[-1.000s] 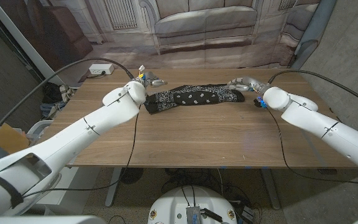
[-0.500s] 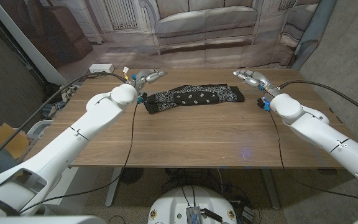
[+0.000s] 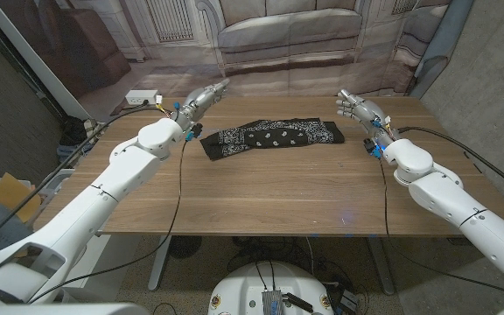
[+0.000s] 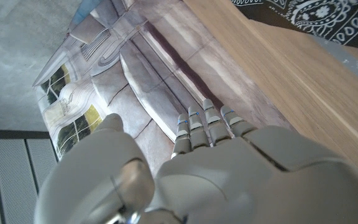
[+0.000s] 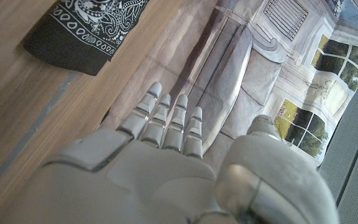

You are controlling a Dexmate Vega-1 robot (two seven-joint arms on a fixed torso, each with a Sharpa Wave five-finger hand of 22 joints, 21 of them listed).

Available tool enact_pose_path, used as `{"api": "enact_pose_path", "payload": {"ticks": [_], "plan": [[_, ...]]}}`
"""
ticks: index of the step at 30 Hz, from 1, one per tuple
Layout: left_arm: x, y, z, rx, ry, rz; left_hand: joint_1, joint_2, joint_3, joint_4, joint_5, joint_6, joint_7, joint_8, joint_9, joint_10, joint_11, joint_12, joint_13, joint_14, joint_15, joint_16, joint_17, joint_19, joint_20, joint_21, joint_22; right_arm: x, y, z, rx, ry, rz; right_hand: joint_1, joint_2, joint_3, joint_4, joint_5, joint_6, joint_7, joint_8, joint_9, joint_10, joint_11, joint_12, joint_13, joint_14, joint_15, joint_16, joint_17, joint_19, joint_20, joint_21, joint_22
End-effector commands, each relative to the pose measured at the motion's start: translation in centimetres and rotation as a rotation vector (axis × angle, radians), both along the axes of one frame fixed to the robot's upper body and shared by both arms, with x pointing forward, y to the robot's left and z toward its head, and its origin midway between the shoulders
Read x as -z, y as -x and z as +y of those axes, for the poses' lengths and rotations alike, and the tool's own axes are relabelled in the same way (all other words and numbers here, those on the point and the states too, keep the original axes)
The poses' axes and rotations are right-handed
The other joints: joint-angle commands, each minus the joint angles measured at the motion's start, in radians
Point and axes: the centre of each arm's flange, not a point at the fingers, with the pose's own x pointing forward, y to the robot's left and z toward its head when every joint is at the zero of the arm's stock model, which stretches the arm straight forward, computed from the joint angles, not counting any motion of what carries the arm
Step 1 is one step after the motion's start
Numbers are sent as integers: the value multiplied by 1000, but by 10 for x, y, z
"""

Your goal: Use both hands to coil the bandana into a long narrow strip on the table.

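The black bandana (image 3: 272, 136) with white paisley print lies folded into a long narrow band across the far middle of the table. My left hand (image 3: 201, 96) is raised off its left end, fingers straight and holding nothing. Off the right end my right hand (image 3: 358, 107) is lifted too, fingers apart and empty. In the left wrist view the left hand (image 4: 216, 162) points past the table's far edge, with the bandana (image 4: 316, 18) at a corner. The right wrist view shows the right hand (image 5: 160, 155) beside the bandana's (image 5: 92, 28) end.
A white power strip (image 3: 144, 97) with cables sits at the table's far left corner. Black cables trail along both arms. A backdrop printed with a sofa (image 3: 287, 31) hangs behind the wooden table (image 3: 278, 188).
Both hands have lifted up from near the bandana's ends, with fingers now straightened. The bandana stays as a strip.
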Motion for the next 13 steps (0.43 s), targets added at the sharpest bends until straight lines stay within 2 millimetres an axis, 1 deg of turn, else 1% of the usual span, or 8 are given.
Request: {"api": "enact_pose_path", "payload": {"ticks": [1, 7, 13], "plan": [[11, -3, 23, 74, 88, -36, -5, -7, -6, 1, 7, -7, 0, 0, 1, -9, 1, -2, -1, -3, -1, -4, 3, -3, 10, 1, 1, 9, 2, 3, -100, -113, 23, -12, -3, 2, 10, -2, 3, 9, -3, 0, 10, 4, 7, 1, 3, 2, 3, 1, 3, 6, 1, 3], [17, 0, 27, 86, 81, -27, -10, -7, -10, 1, 8, 3, 4, 8, 1, -10, -1, 0, -2, -8, -2, -5, 3, -10, 11, -2, 1, 12, 13, 8, -87, -102, 39, -19, -3, 0, 13, -2, 3, 7, -2, -1, 10, 0, 6, 0, 3, 3, 2, 1, -1, 15, -3, 3], [21, 0, 30, 88, 84, -21, -13, -7, -12, 1, 9, 5, 4, 11, 0, -11, -2, 2, -3, -12, -2, -5, 3, -17, 11, -4, 1, 12, 21, 11, -73, -102, 59, -24, -2, -1, 14, -1, 5, -2, 0, -2, 10, -5, 5, 0, 1, 5, 0, 0, -7, 23, -6, 3]]}}
